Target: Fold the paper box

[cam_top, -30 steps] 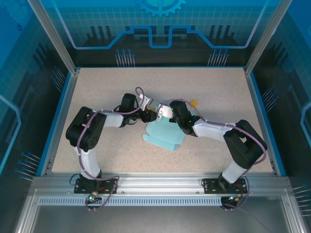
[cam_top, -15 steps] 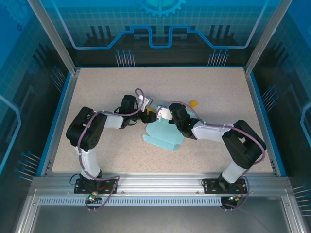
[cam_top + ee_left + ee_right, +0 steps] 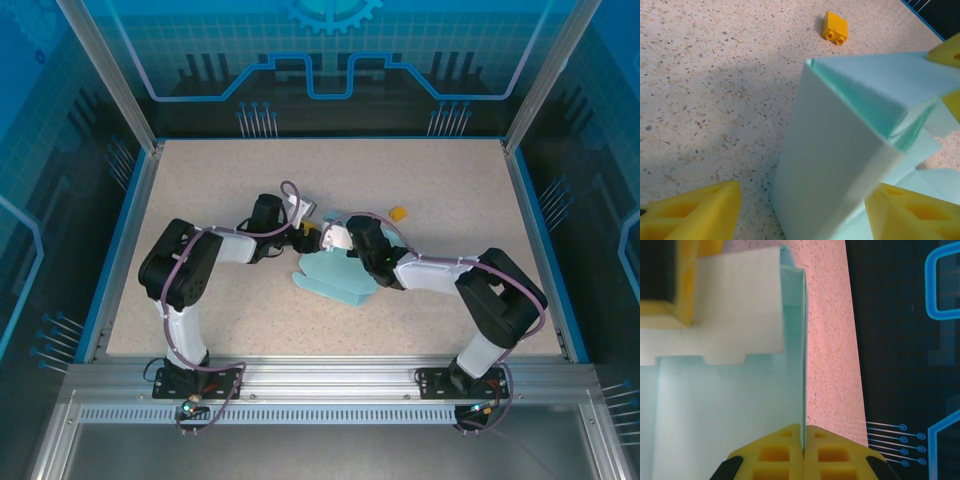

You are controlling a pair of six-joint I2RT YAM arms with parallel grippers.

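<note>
Two arm bases are noted on the metal rail (image 3: 320,378) at the near edge of the desk (image 3: 200,310). The left arm (image 3: 180,270) and right arm (image 3: 495,295) are both bent inward toward the middle.

Paper box (image 3: 335,282): light blue-teal card, found near the centre of the desk, between the two arms. Its near part is laid flat on the speckled surface, with a jagged near-left edge. Its far part is raised where the two tools meet over it.

Left tool (image 3: 306,233): spread. In the left wrist view a tall panel of the card is seen standing between the yellow pads (image 3: 695,215). The pad at lower left is separated from the card by a strip of bare desk; contact on the other side cannot be told. The top of the panel is folded over into a sloping flap, and another yellow pad is seen against that flap at the upper right.

Right tool (image 3: 804,442): pressed together, pinching the thin edge of an upright wall of the box. In the right wrist view that wall is seen edge-on, running straight away from the pads. Flat card with a notched flap is seen to its left.

Brick (image 3: 398,213): small, orange-yellow, set on the desk beyond the box and to its right, apart from the card and both tools.

Farther on, bare speckled desk is recorded up to the blue back wall (image 3: 320,60).
</note>
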